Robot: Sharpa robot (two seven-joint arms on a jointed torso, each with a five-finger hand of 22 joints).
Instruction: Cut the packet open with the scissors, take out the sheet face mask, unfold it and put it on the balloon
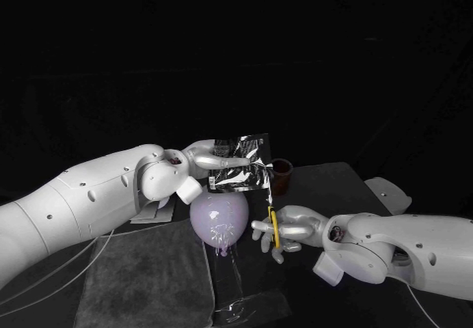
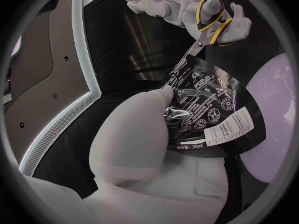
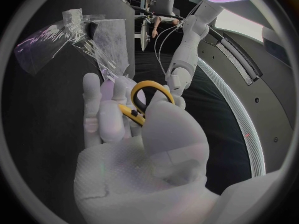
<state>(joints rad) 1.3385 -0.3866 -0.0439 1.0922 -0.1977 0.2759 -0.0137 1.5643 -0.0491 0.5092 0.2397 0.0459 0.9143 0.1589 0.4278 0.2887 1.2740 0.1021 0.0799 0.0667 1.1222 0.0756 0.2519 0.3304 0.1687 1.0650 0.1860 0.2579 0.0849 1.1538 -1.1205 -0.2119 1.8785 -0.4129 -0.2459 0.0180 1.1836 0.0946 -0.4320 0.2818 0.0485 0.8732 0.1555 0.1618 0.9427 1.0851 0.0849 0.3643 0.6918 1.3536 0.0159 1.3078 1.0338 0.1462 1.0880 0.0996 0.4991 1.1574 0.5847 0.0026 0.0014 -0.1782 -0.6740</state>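
My left hand (image 1: 205,160) holds the shiny black-and-silver packet (image 1: 242,162) up above the table by its left edge. In the left wrist view the packet (image 2: 209,112) hangs from the fingers (image 2: 140,129). My right hand (image 1: 292,228) grips the yellow-handled scissors (image 1: 273,227) just below it, blades pointing up. The scissors (image 2: 209,22) reach the packet's edge with their blade tips. The pale purple balloon (image 1: 220,217) stands on the table under the packet, between both hands. In the right wrist view the scissors' yellow handle (image 3: 146,95) sits in my right hand (image 3: 137,149).
A brown cup (image 1: 283,175) stands behind the packet on the black table (image 1: 335,184). A grey cloth (image 1: 147,273) covers the near left of the table, with clear plastic (image 1: 232,307) at its right edge. A white box (image 1: 153,212) lies under my left arm.
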